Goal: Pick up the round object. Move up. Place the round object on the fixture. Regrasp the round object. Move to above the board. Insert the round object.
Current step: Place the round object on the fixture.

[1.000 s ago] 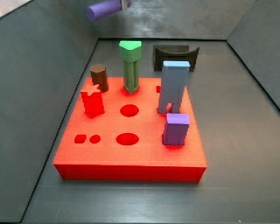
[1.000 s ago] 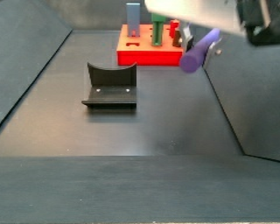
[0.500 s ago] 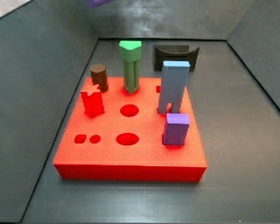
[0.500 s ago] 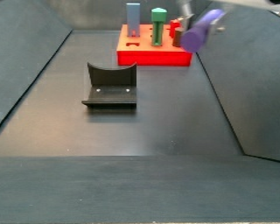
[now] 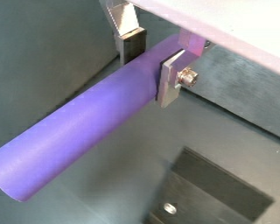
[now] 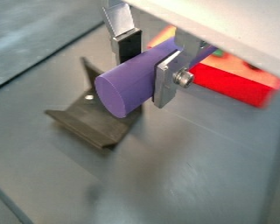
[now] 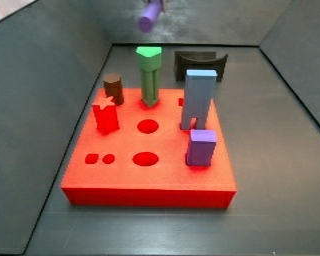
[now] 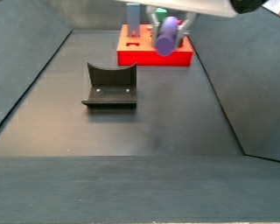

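This looks like a robot test lab, a bare dark grey box with sloping walls and a flat floor point(image 8: 143, 131), holding only a red board point(image 7: 149, 180) full of toy-like pegs, a black fixture point(image 8: 109, 86), and a robot hand point(image 6: 150, 63) clamping a purple round object point(image 5: 90, 122).

Round object point(image 5: 95, 118): smooth matt purple plastic. Gripper point(image 5: 149, 63), clamped on it above the floor: brushed silver metal fingers, dark pads. Board point(image 7: 156, 170): matt red-orange.
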